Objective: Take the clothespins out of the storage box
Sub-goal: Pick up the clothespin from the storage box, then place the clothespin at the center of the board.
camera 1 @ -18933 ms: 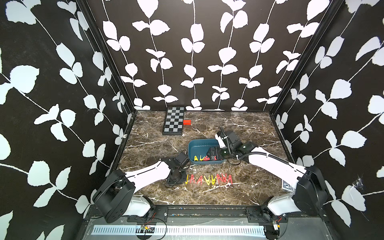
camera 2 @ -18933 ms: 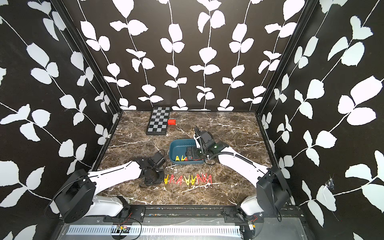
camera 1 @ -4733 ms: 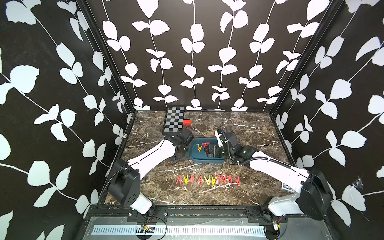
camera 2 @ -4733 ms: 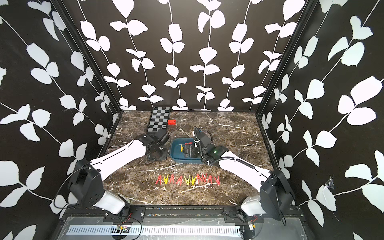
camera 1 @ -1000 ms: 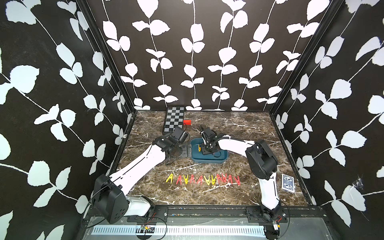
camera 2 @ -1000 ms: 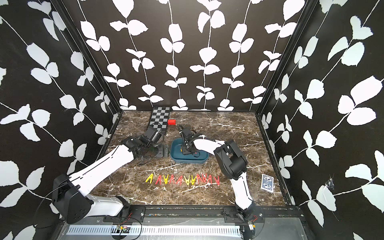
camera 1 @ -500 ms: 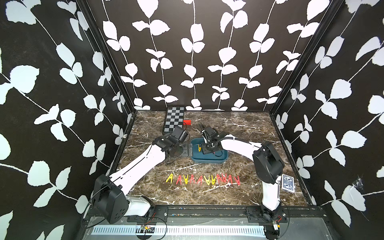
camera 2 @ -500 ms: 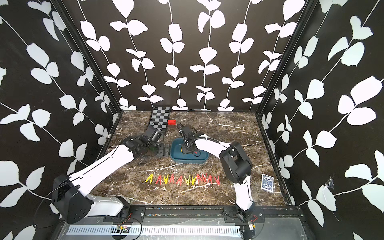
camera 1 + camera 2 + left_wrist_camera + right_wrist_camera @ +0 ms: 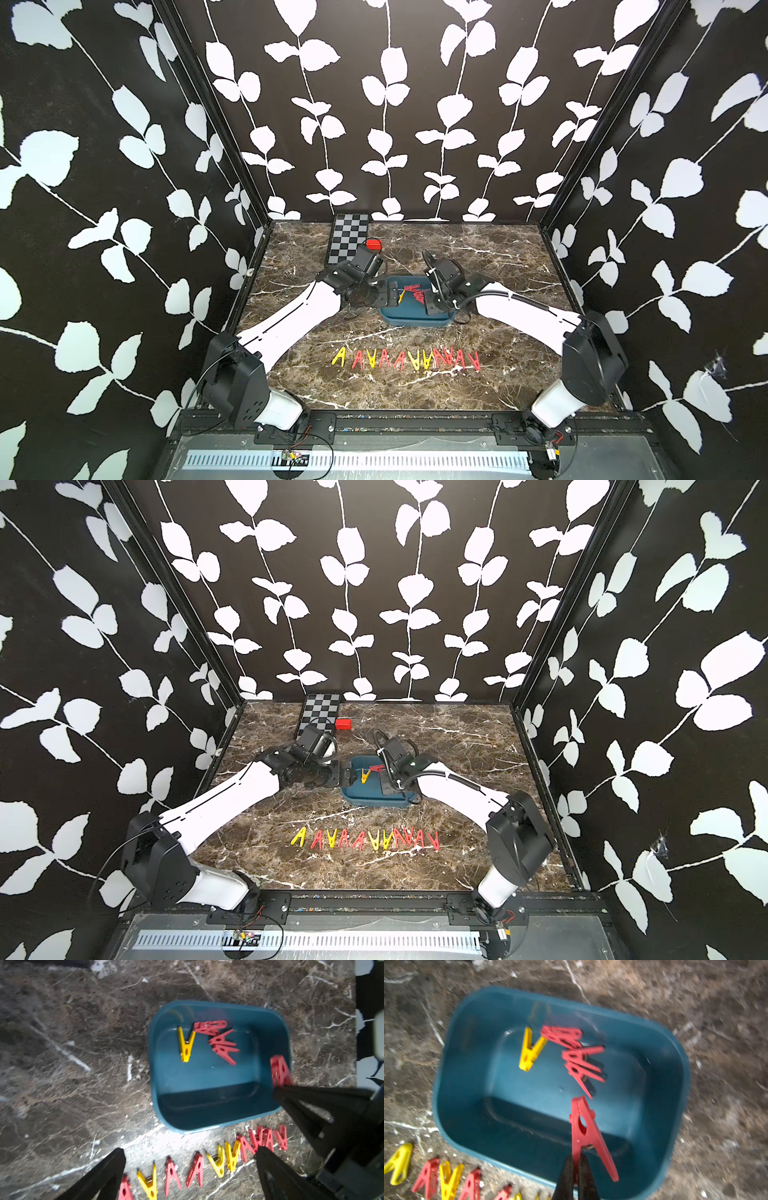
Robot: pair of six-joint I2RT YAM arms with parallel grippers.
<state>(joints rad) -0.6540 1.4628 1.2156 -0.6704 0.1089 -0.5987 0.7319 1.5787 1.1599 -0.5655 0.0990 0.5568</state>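
The teal storage box (image 9: pixel 415 318) (image 9: pixel 374 801) sits mid-table. A yellow clothespin (image 9: pixel 529 1051) and three red clothespins (image 9: pixel 579 1059) lie on its floor. My right gripper (image 9: pixel 576 1159) is shut on one leg of another red clothespin (image 9: pixel 583 1126), which hangs above the box's near wall; the left wrist view shows this clothespin (image 9: pixel 279 1071) at the box's rim. My left gripper (image 9: pixel 190 1150) hovers open and empty just outside the box's left end (image 9: pixel 388 293). In both top views a row of red and yellow clothespins (image 9: pixel 407 359) (image 9: pixel 365 839) lies in front of the box.
A black-and-grey checkered board (image 9: pixel 349 239) lies at the back left with a small red block (image 9: pixel 374 244) beside it. Patterned walls close in the table on three sides. Both white arms reach inward from the front corners.
My right gripper has closed on a red clothespin in the box, and the right arm's elbow has swung out to the right. The left arm has barely moved.
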